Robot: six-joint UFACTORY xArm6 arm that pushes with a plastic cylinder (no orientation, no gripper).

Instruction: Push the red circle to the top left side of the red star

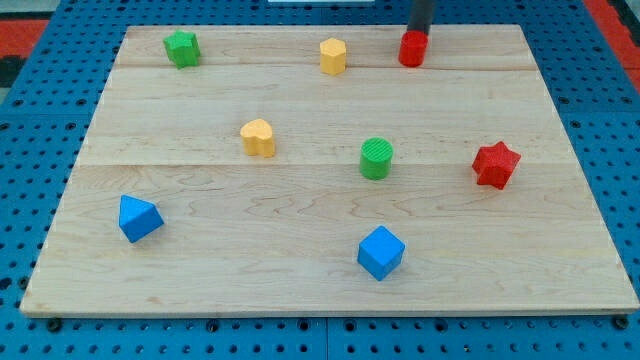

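Observation:
The red circle [412, 49] stands near the view's top edge of the wooden board [200, 290], right of centre. The red star [496, 165] lies at the view's right, well below and to the right of the red circle. My dark rod comes down from the view's top, and my tip [418, 34] rests against the top of the red circle, just behind it.
A green star-like block [182, 48] is at the top left, a yellow hexagon [333, 56] at top centre, a yellow heart [258, 138] left of centre, a green cylinder [376, 158] at centre, a blue triangle-like block [138, 218] at lower left, a blue cube [381, 252] at bottom centre.

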